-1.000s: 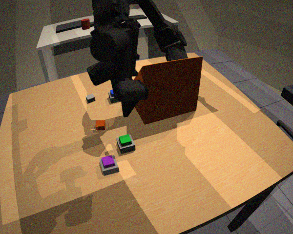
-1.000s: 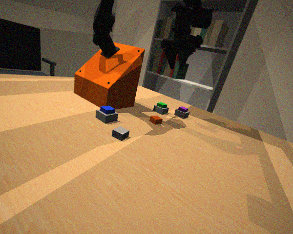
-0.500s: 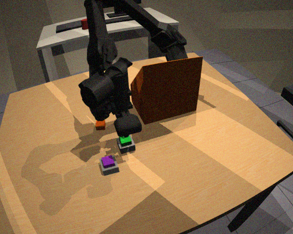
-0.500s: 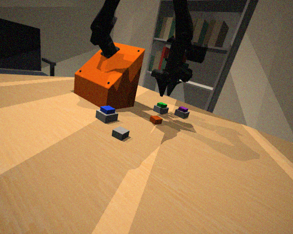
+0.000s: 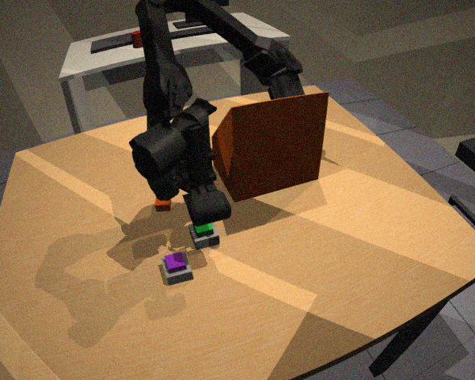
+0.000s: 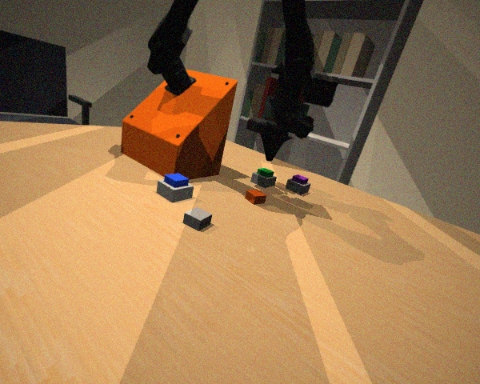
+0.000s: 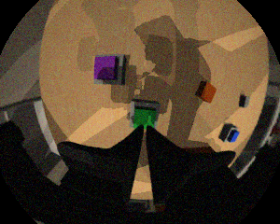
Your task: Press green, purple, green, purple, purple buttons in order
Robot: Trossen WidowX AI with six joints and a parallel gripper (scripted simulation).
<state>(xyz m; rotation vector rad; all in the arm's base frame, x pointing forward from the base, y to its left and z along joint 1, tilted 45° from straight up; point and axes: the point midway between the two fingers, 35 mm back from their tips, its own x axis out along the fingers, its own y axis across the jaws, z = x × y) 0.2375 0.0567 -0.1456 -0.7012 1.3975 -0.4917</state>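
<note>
The green button (image 5: 203,229) (image 6: 266,172) (image 7: 144,117) sits on a grey base, its cap standing up from the base. My gripper (image 6: 270,159) (image 7: 144,129) is shut and empty, pointing down, its tips a little above the green button in the exterior view. In the top view the arm's wrist hides the fingertips. The purple button (image 5: 175,262) (image 6: 300,179) (image 7: 105,68) sits on its own grey base beside the green one, its cap raised, with nothing touching it.
An orange block (image 5: 162,204) (image 6: 255,196) (image 7: 206,91) lies near the green button. A blue button (image 6: 176,180) (image 7: 232,135) and a grey block (image 6: 197,218) (image 7: 244,101) stand farther off. The large orange wedge (image 5: 276,147) (image 6: 198,103) carries the arm's base.
</note>
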